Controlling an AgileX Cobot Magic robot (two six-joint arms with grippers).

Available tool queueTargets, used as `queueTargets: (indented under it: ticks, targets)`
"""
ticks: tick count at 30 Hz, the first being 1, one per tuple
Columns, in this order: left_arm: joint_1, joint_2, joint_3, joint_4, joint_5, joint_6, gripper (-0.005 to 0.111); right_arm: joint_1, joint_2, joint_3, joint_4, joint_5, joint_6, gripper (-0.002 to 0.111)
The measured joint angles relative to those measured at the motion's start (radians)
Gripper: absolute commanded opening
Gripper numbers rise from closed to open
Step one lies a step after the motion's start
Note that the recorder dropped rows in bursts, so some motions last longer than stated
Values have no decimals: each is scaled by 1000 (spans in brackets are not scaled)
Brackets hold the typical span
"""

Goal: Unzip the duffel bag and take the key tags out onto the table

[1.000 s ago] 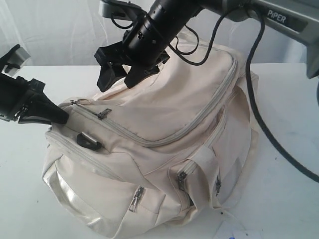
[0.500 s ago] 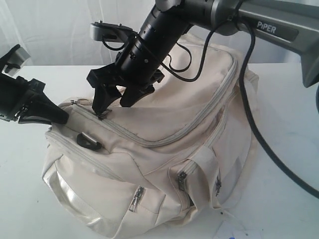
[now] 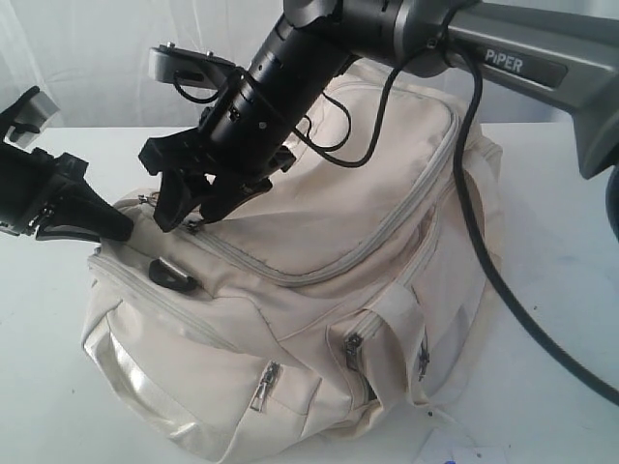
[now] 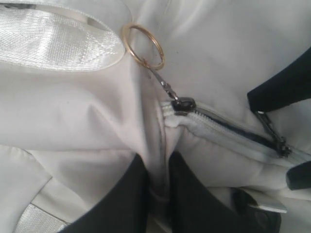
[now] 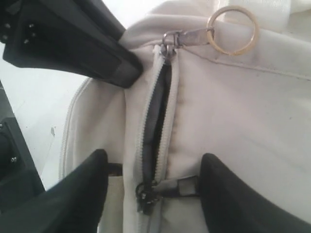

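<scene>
Duffel bag [image 3: 319,290] hasn't been shifted on the surface [image 3: 551,319], but the right gripper [image 3: 189,215] has been lowered over its zipper pull [image 5: 182,187], fingers spread open either side. A fold of bag fabric is pinched in the left gripper [image 4: 158,194]. So far the zipper has barely been cracked, and key tags aren't seen yet.

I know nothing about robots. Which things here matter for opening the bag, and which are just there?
In the job: duffel bag; its top zipper pull; left gripper, pinching the fabric; right gripper, jaws open around that pull; table. Key tags not visible.
Just there: black buckle; side-pocket zipper; satin strap.
</scene>
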Motion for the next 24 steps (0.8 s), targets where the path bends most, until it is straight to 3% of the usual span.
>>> queueTargets:
  ticks: [5, 11, 21, 24]
  targets:
    - [0, 0, 0, 0, 0, 0, 0, 0, 0, 0, -25, 0, 0, 47]
    - [0, 0, 0, 0, 0, 0, 0, 0, 0, 0, -70, 0, 0, 57]
    - [0, 0, 0, 0, 0, 0, 0, 0, 36, 0, -22, 0, 0, 57]
    - [0, 0, 0, 0, 0, 0, 0, 0, 40, 0, -6, 0, 0, 52]
